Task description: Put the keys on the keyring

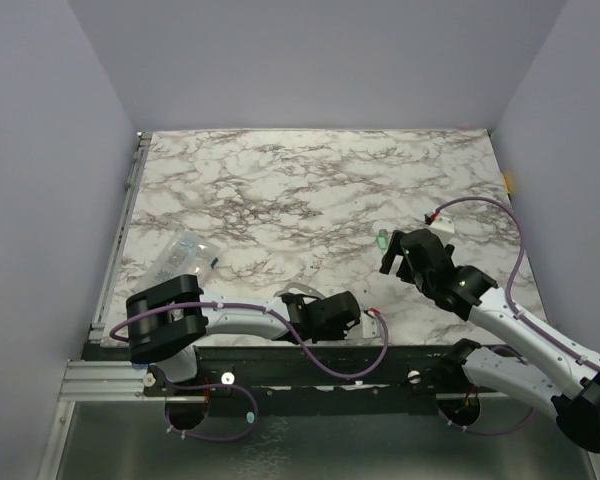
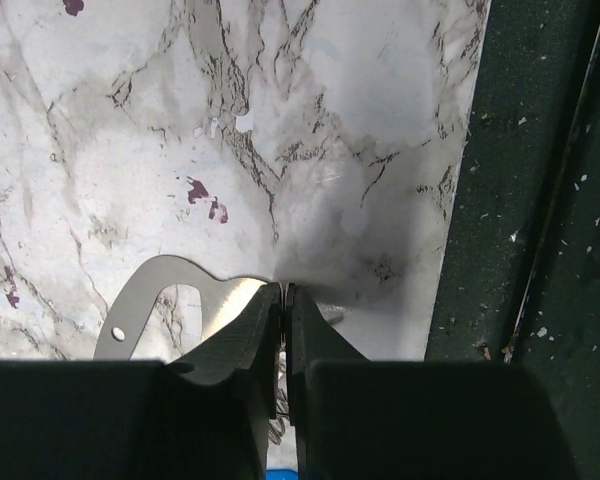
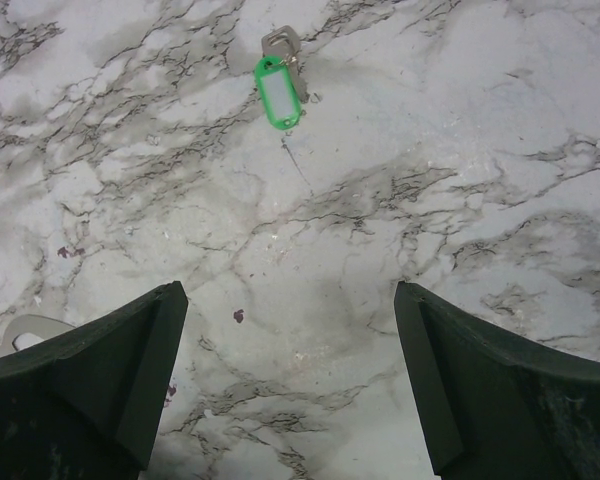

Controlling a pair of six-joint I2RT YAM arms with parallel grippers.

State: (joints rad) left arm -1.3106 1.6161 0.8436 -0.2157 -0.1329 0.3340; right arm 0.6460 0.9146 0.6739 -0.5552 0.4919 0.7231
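At the near edge of the counter (image 1: 280,180), the left gripper (image 2: 283,292) has its jaws drawn almost together, pinching the right rim of the keyring (image 2: 135,305). The keyring is a flat silvery-grey loop lying on the marble just left of the fingertips. Farther out on the right, the right gripper (image 3: 290,380) hangs above the counter with its jaws spread wide, holding nothing. The green key (image 3: 278,90) lies just beyond it. A clear plastic bag (image 1: 185,255) rests well apart on the left.

readable text: none | brands, numbers, signs: none | green key tag (image 3: 278,92) label: nothing legible
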